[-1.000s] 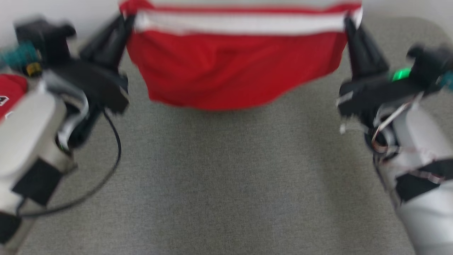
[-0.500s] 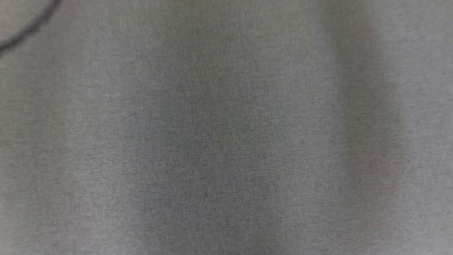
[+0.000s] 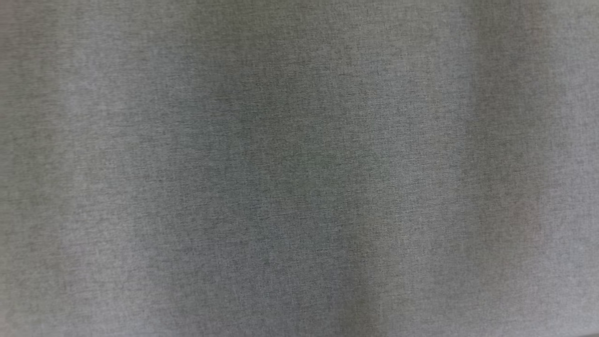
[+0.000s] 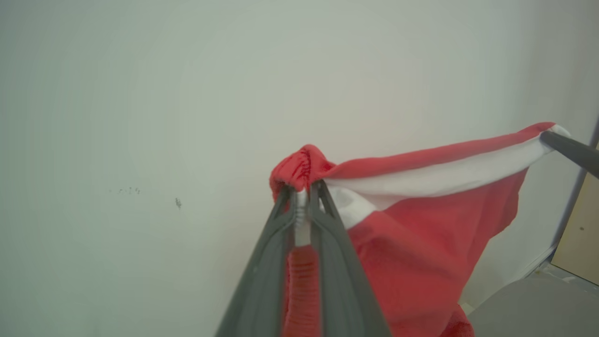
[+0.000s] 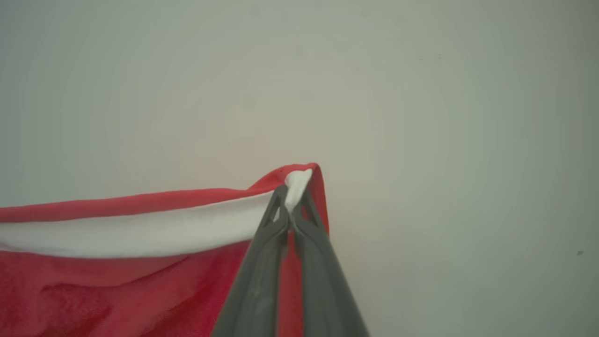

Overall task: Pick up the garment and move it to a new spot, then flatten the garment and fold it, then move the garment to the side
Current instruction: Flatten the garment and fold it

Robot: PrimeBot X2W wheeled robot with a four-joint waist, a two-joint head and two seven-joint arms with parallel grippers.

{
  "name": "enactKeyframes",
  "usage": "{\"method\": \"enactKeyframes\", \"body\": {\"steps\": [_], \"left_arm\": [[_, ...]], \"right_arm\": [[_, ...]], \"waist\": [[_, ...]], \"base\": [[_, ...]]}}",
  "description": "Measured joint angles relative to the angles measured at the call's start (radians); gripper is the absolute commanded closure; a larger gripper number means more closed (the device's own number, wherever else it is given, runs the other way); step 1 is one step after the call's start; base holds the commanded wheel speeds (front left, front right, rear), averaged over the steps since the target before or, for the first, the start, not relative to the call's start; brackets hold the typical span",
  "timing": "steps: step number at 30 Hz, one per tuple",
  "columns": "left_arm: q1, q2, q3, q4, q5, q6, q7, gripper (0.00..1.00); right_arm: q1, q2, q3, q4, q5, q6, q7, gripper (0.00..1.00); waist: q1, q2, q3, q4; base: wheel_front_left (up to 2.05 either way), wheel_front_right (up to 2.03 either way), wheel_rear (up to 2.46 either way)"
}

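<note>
The garment [image 4: 421, 234] is red with a white band along its upper edge and hangs stretched in the air before a pale wall. My left gripper [image 4: 303, 187] is shut on one top corner, cloth pinched between its dark fingers. At the far right of the left wrist view the tip of the right gripper [image 4: 547, 136] holds the opposite corner. In the right wrist view my right gripper [image 5: 292, 196] is shut on the garment [image 5: 117, 281] at its white-banded corner, and the cloth runs off to the left and hangs down.
The head view looks at a grey woven surface [image 3: 299, 168] with soft shadows. A pale wall [image 4: 140, 117] stands behind the garment. At the lower right of the left wrist view sit a grey rounded surface [image 4: 533, 309] and a tan panel [image 4: 580, 234].
The head camera has swung down: a second ago it showed both grippers holding the red garment up, now it shows bare grey surface. Both grips appear unchanged.
</note>
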Motion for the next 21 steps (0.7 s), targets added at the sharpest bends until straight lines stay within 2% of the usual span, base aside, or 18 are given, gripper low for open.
{"method": "enactKeyframes", "body": {"steps": [6,11,15,21], "left_arm": [[0.126,0.023,-0.067,-0.044,-0.049,0.0,-0.058,1.0],[0.296,0.076,-0.091,-0.107,-0.061,0.0,-0.095,1.0],[0.482,0.103,-0.056,-0.198,-0.076,0.01,-0.104,1.0],[0.815,0.114,0.035,-0.421,-0.035,0.076,-0.107,1.0]], "right_arm": [[0.108,-0.007,0.072,-0.002,0.015,0.0,-0.052,1.0],[0.274,-0.016,0.113,-0.054,0.054,0.0,-0.074,1.0],[0.451,-0.028,0.112,-0.142,0.084,0.0,-0.079,1.0],[0.764,-0.046,0.078,-0.316,0.081,0.0,-0.082,1.0]], "waist": [[-0.0001,-0.0001,-0.012,-0.019],[-0.0004,-0.0002,-0.061,-0.027],[-0.0004,-0.0003,-0.113,-0.03],[-0.0005,-0.0004,-0.19,-0.026]], "base": [[0.0,0.0,0.0],[0.0,0.0,0.0],[0.0,0.0,0.0],[0.0,0.0,0.0]]}}
